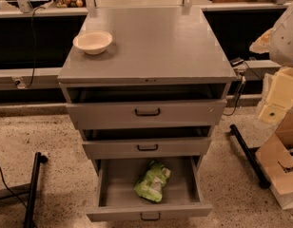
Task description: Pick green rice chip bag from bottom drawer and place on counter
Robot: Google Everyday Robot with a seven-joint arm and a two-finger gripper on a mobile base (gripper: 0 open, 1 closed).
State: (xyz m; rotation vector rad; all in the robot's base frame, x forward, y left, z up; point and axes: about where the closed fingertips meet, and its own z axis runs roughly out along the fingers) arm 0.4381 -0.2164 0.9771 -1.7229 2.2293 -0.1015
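The green rice chip bag (pixel 152 181) lies crinkled in the open bottom drawer (pixel 113 194), right of its middle. The bottom drawer is pulled far out; its dark handle is at the lower edge of the view. The counter (pixel 156 46) is the flat grey top of the cabinet. A cream bowl (pixel 92 42) stands on its left rear part. My gripper (pixel 275 103) is a pale cream shape at the far right edge, beside the cabinet and higher than the counter. It is well away from the bag and holds nothing that I can see.
The two upper drawers (pixel 146 113) are each pulled out a little. A cardboard box (pixel 279 167) and a black bar (pixel 249 156) lie on the floor at the right. A black stand leg (pixel 32 189) is at the left. A dark shelf wall runs behind the cabinet.
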